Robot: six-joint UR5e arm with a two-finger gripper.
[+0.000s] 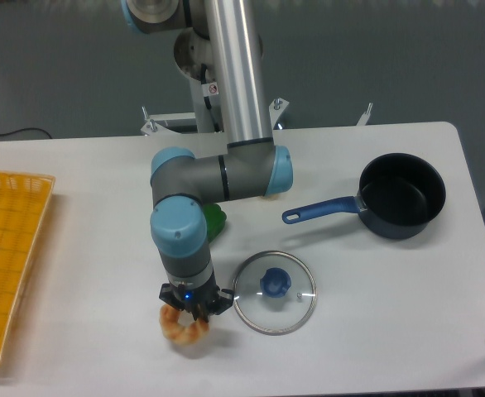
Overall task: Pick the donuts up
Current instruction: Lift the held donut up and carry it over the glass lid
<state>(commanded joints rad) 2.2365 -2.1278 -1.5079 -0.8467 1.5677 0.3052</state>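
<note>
The donut (184, 332), a golden-tan ring with pale streaks, is held in my gripper just above the white table near the front edge. My gripper (189, 313) points straight down right over it. Its black body covers the donut's far half. The jaws are mostly closed, with a dark finger on each side of the ring. The fingertips are low at the donut, and the wrist hides where they touch it.
A round glass lid with a blue knob (275, 291) lies just right of the donut. A green pepper (214, 219) sits behind the arm. A dark pot with a blue handle (400, 197) stands at the right. A yellow basket (2, 256) is at the left edge.
</note>
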